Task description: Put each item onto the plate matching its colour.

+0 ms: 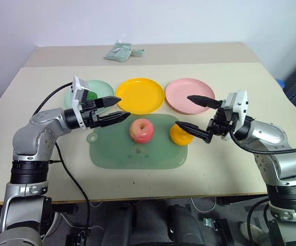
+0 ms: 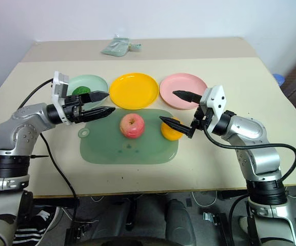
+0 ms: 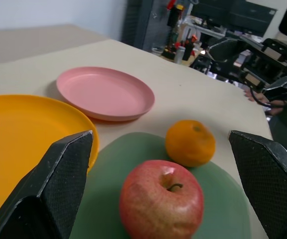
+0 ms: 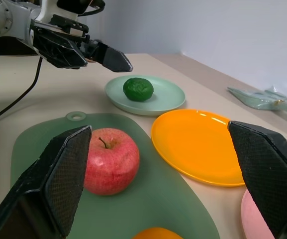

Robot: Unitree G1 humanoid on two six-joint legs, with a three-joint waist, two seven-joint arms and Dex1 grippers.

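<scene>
Nearest to us lies the translucent green tray (image 1: 137, 151), with the pink-red apple (image 1: 141, 130) near its far edge and the orange (image 1: 179, 134) at its right end. Beyond it we see three plates in a row: the mint green plate (image 2: 99, 82) on the left, the yellow plate (image 1: 139, 95) in the middle, the pink plate (image 1: 186, 95) on the right. The dark green bumpy lump (image 4: 138, 89) already sits on the mint plate, so we judge one of three placements done.

Our left gripper (image 1: 113, 109) hangs level between the mint plate and the apple, its fingers spread and holding nothing. Our right gripper (image 1: 194, 115) hovers just by the orange, also spread wide and empty, one finger over the pink plate's near rim and the other low beside the fruit.

What worries us is the roundness of both fruits: a finger nudging one before the pinch closes could roll it off the tray. The grippers face each other across the apple, so reaching together risks a clash. A colour mix-up is possible too, since the orange must go to yellow and the apple to pink.
</scene>
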